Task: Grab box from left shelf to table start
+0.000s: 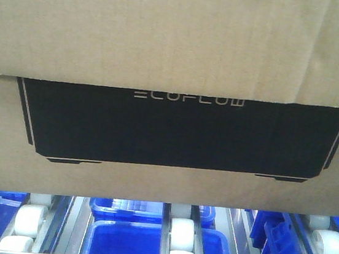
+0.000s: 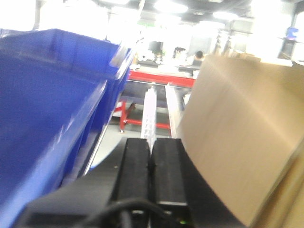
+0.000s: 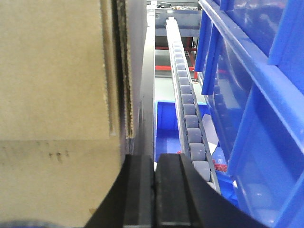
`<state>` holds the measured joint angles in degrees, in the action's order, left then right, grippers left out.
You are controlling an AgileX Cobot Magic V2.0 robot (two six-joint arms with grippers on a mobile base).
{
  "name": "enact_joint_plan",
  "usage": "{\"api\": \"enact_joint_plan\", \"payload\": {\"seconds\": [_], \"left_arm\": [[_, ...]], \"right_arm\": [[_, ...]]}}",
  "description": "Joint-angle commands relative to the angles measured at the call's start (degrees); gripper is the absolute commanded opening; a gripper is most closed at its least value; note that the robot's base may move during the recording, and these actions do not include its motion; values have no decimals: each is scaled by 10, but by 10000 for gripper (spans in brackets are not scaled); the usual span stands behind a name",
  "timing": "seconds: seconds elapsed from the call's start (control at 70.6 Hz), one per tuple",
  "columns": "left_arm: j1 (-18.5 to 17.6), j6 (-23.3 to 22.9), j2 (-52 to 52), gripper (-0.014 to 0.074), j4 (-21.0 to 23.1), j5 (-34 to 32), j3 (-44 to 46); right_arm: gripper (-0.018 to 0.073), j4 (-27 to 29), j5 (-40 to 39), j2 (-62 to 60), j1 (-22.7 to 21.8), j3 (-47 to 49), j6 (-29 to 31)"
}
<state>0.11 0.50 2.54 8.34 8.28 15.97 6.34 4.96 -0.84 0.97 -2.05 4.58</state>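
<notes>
Box (image 1: 180,41) rides above left shelf (image 1: 181,235) rollers, flanked by left hand (image 2: 151,156) and right hand (image 3: 155,190), both closed together and empty; carton judged bulky, stiff, smooth-sided, probably heavy, so squeeze opposite side walls.

Front view faces the box (image 1: 179,47) very close, above the left shelf (image 1: 181,235); both wrist views look forward along it, left gripper (image 2: 151,166) and right gripper (image 3: 156,190) flanking its sides.
</notes>
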Motion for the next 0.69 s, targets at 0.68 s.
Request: {"api": "enact_joint_plan", "payload": {"seconds": [0.68], "left_arm": [[-113, -5, 456, 494, 63, 345, 474]], "right_arm": [[68, 0, -50, -6, 0, 14, 2]]}}
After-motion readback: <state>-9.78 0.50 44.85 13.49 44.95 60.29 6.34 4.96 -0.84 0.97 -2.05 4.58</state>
